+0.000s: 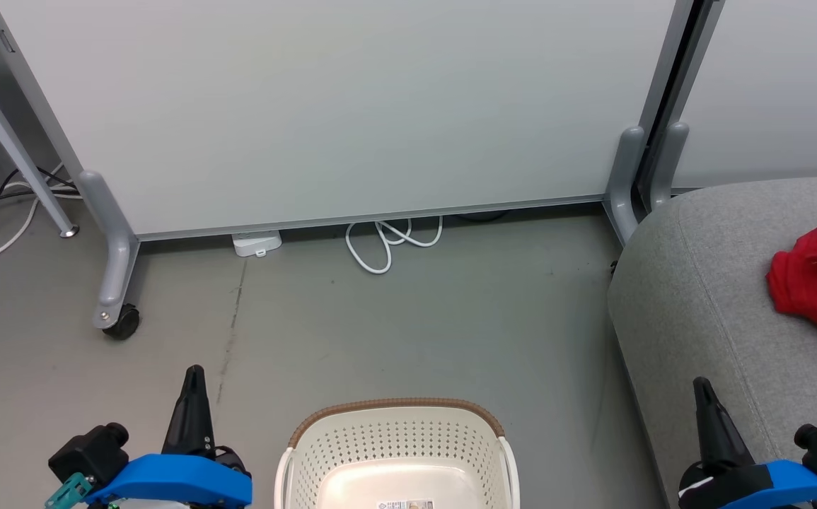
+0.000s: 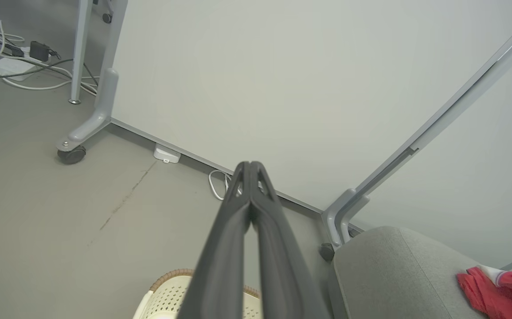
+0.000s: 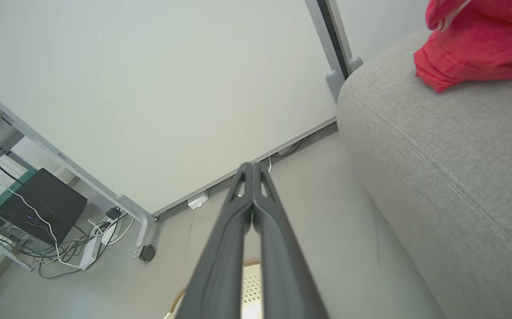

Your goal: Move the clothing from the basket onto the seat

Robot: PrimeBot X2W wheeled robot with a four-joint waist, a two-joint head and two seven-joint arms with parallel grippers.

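Left tool (image 1: 194, 375) left of the basket (image 1: 397, 408) & right tool (image 1: 702, 385) right of it are both pinched closed, empty, w/ clothing (image 1: 815, 279) on the seat (image 1: 698, 283) farther right of the basket; risk: basket's near part is cropped, so a leftover garment could go unnoticed.

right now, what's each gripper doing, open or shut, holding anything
left gripper: shut, fingers pressed together, holding nothing
right gripper: shut, fingers pressed together, holding nothing

clothing (image 1: 811, 279) partly beyond right edge
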